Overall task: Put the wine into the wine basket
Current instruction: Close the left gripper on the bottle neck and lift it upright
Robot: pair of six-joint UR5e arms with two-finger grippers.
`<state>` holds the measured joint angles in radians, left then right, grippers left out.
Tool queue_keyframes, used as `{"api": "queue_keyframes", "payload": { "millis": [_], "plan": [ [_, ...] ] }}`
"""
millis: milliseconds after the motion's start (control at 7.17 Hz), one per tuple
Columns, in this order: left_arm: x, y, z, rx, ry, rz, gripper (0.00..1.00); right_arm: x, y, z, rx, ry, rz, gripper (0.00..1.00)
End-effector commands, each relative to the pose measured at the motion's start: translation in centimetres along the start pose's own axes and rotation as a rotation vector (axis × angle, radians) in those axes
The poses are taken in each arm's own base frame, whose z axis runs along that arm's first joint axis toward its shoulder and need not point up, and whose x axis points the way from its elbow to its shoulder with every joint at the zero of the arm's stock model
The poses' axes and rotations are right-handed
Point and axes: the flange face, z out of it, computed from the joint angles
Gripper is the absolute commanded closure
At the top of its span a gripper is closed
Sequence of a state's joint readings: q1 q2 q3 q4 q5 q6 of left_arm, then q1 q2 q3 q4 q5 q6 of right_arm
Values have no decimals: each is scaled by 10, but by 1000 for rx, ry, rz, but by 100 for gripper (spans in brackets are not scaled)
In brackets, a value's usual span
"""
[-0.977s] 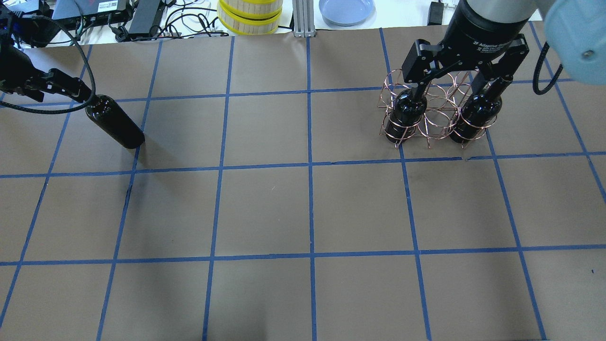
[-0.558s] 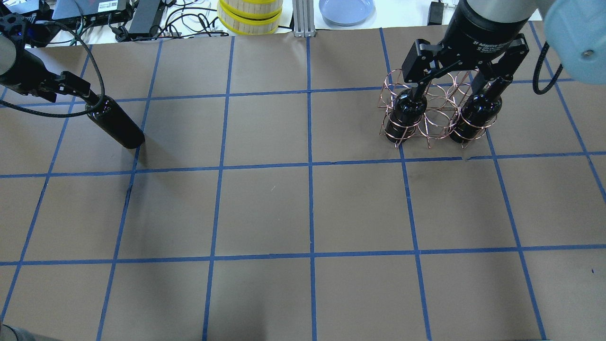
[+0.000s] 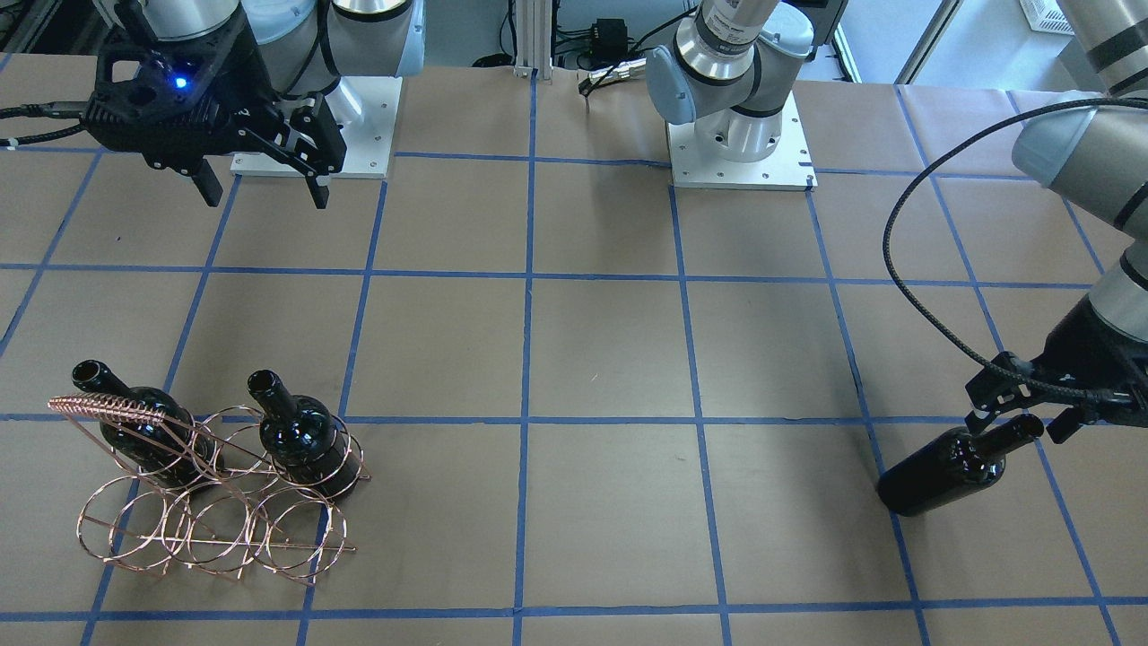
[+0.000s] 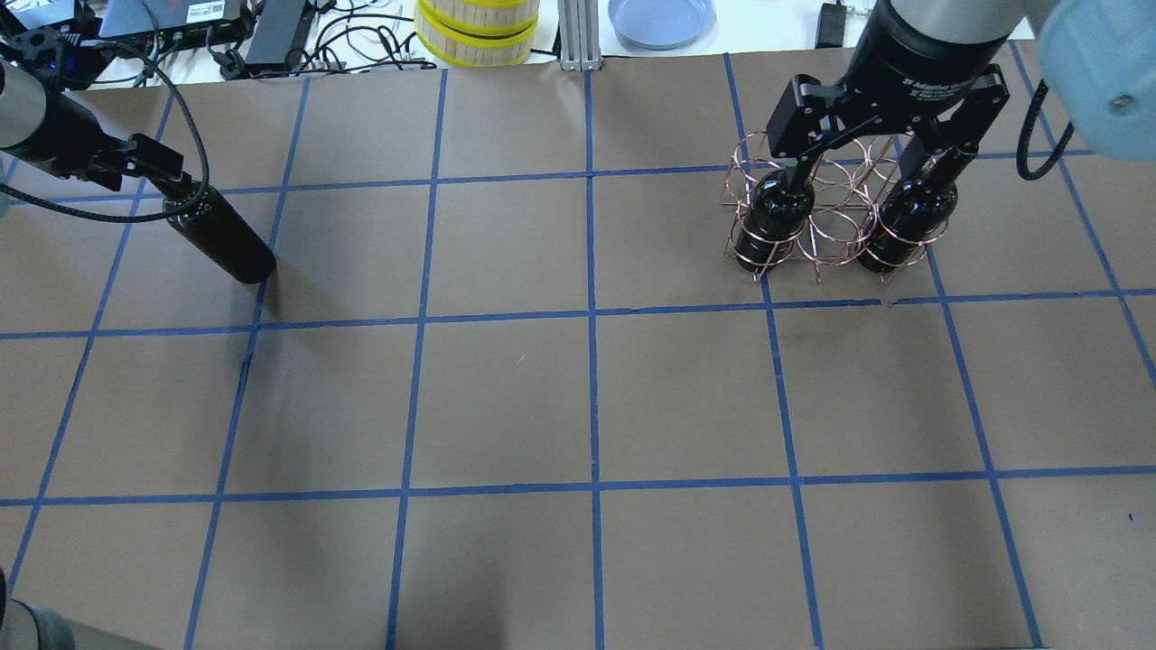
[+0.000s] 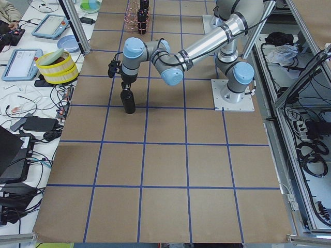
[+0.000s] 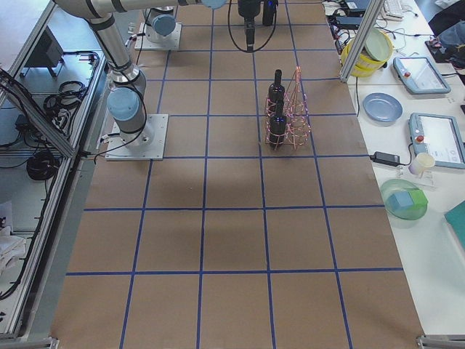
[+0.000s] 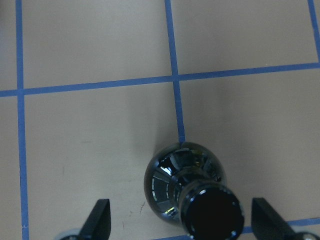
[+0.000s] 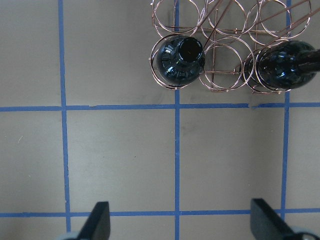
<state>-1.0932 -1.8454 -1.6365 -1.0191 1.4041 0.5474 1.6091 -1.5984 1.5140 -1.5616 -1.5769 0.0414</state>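
**Front-facing view.** The wine (image 3: 942, 471) stands on the table at lower right, with its neck between the spread fingers of the left gripper (image 3: 1015, 426). At lower left, the wine basket (image 3: 193, 520) holds two other bottles (image 3: 300, 440). The right gripper (image 3: 265, 190) hangs at upper left, jaws apart.

**Overhead view.** The wine (image 4: 221, 235) is at upper left, well apart from the wine basket (image 4: 835, 221) at upper right.

**Left wrist view.** The fingers (image 7: 100, 222) stand clear on either side of the bottle mouth.

**Right wrist view.** The wine basket (image 8: 225, 55) lies at the top of the frame.

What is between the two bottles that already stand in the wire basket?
Only an empty middle ring of the wine basket, between the left bottle and the right bottle. The right wrist-mounted view shows this from above.
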Motion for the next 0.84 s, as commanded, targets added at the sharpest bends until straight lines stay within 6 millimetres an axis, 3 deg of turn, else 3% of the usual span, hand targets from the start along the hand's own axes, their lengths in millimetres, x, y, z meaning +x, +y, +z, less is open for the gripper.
{"api": "queue_keyframes", "payload": {
  "millis": [0,698],
  "plan": [
    [1,-1,2,-3,-9,0,5,0,0,0,0,0,0,0],
    [12,-9,9,3,-25,-23,6,0,0,0,0,0,0,0]
  ]
}}
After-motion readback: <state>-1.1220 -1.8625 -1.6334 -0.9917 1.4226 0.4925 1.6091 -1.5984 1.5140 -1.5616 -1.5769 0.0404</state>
